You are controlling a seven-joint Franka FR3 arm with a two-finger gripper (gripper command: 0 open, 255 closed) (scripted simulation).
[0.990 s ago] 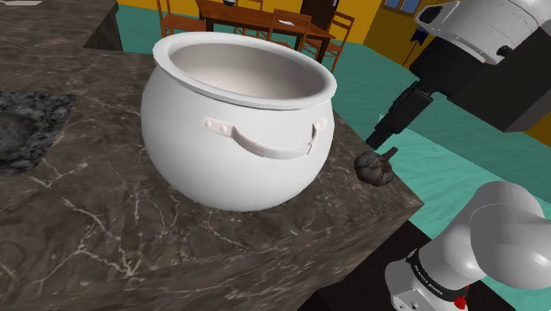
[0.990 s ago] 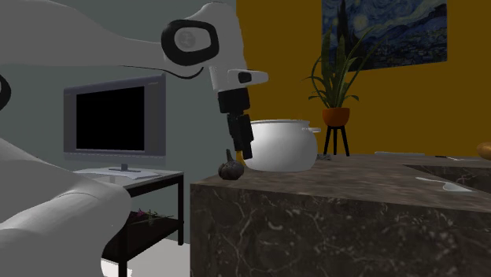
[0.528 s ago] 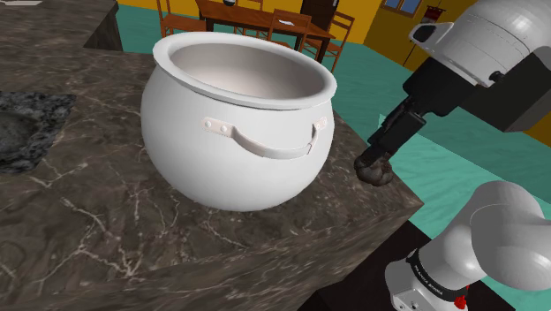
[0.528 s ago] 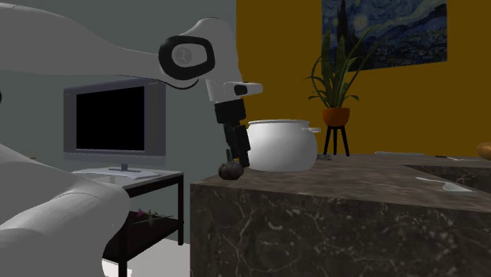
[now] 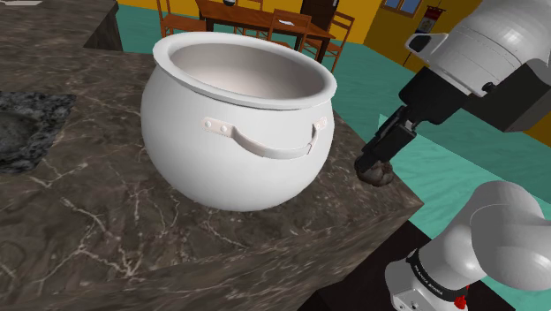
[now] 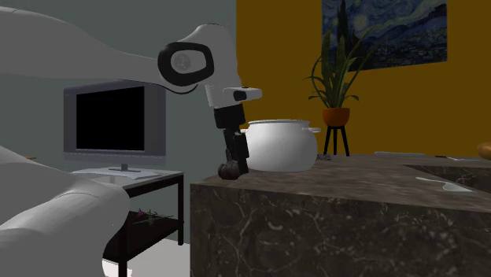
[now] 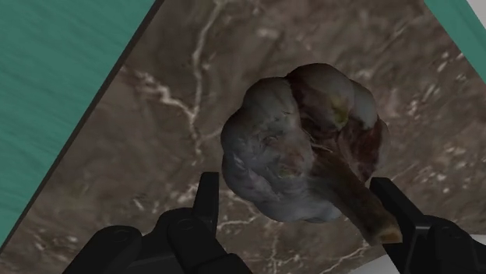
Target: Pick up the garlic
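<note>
The garlic [image 5: 381, 174] is a dark, purplish-grey bulb with a brown stem, lying near the marble counter's [image 5: 132, 238] corner at the shoulder view's right. My black gripper [image 5: 370, 162] has come down over it, open. In the wrist view the garlic [image 7: 300, 152] sits between the two fingers, one finger [image 7: 207, 201] just beside the bulb and the other by the stem. I cannot tell if they touch it. In the second exterior view the gripper [image 6: 234, 166] hangs at the garlic [image 6: 227, 170] on the counter's left corner.
A large white pot [image 5: 238, 124] with a handle stands close beside the garlic. The counter edge [image 5: 402, 190] drops to a teal floor just past it. A dark speckled patch [image 5: 26, 128] lies at the shoulder view's left. A TV [image 6: 114, 118] stands beyond the counter.
The gripper has come down from above the garlic until its fingers straddle the bulb. The garlic and pot have not moved.
</note>
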